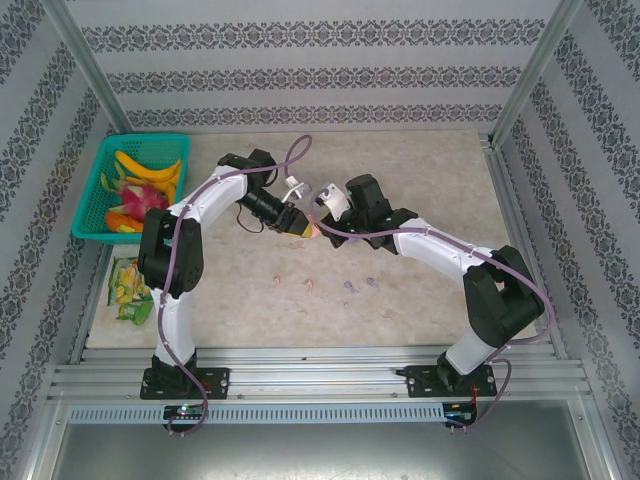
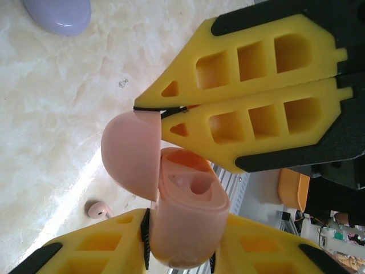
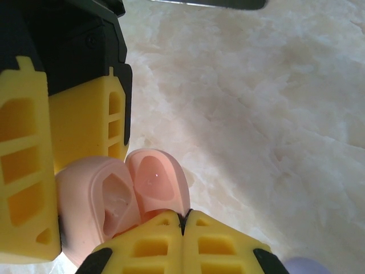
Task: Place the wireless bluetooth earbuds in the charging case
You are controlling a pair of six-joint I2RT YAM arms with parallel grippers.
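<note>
**A:** Where is the case?
**B:** The pink case (image 2: 188,211) is gripped in the left pincer (image 2: 179,254), held above the tabletop (image 2: 57,114), with its lid (image 2: 131,154) swung open.
**A:** And the right pincer?
**B:** The right pincer (image 3: 183,225) is closed on the lid's rim.
**A:** The earbuds?
**B:** The earbuds (image 1: 308,285) lie loose on the tabletop between the arms. The left wrist view shows a pink earbud (image 2: 98,210) below the case.
</note>
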